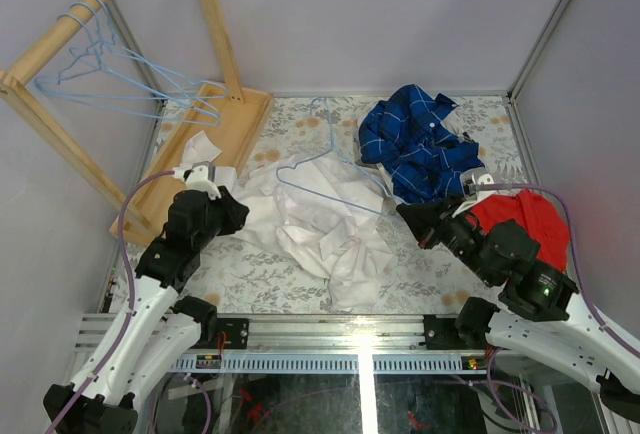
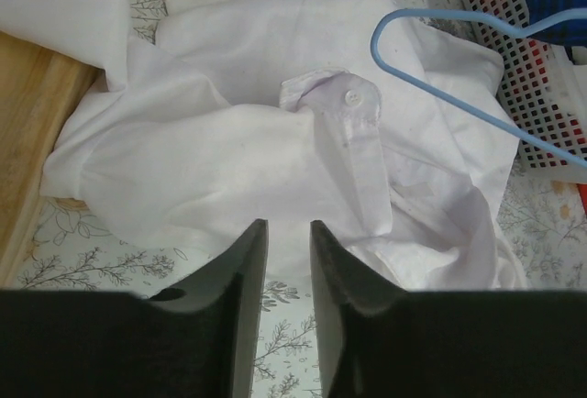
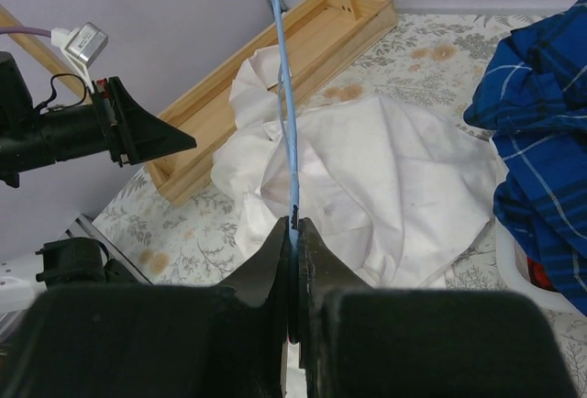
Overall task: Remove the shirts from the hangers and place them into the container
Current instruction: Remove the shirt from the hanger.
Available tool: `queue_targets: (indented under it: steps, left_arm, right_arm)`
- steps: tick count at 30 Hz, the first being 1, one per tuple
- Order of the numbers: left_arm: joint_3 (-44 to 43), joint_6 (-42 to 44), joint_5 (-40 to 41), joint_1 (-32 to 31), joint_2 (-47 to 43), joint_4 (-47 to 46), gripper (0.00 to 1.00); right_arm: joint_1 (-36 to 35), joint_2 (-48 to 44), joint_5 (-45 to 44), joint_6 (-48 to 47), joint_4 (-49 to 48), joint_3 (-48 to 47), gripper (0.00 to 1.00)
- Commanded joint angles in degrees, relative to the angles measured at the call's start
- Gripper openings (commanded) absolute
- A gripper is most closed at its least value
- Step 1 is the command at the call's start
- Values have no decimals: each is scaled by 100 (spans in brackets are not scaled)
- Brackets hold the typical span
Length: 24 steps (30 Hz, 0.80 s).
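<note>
The right tool (image 3: 293, 224) is clenched on the thin wire of a light-blue hanger (image 3: 284, 95). This hanger is held in the air over a crumpled white shirt (image 1: 330, 239) in the middle of the flowered desk (image 1: 250, 276). The left tool (image 2: 287, 228) hangs low at the left edge of that shirt, its jaws a little apart and grasping nothing. In the upper right, a dark blue checked shirt (image 1: 415, 149) is heaped in the white container (image 2: 518, 77). A red cloth (image 1: 525, 216) lies just below it. The wooden rack (image 1: 70, 22) stands in the upper left.
</note>
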<state>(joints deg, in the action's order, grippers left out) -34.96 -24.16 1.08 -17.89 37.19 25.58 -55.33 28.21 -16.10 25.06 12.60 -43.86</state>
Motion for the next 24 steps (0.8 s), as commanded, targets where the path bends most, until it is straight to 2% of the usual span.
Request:
queue_targets:
  steps: [1, 4, 9, 12, 16, 24]
  left_arm:
    - [-89, -11, 72, 31, -65, -36, 33]
    - [-98, -20, 36, 43, -62, -37, 51]
    - [-133, -35, 44, 31, -101, -1, 63]
    - [-130, -30, 61, 31, -155, -1, 65]
    - [-100, -92, 193, 31, -265, 22, 74]
    - [-82, -163, 298, 38, -341, 23, 82]
  right_arm:
    - [12, -95, -428, -61, -281, -219, 0]
    - [9, -130, -797, -57, -479, -27, 0]
    - [13, 57, -740, -3, -1397, 252, 0]
    - [9, 308, -492, -118, -1759, 194, 0]
    - [12, 448, 315, -502, -2337, 21, 0]
    - [11, 212, 1249, -872, -3159, -163, 0]
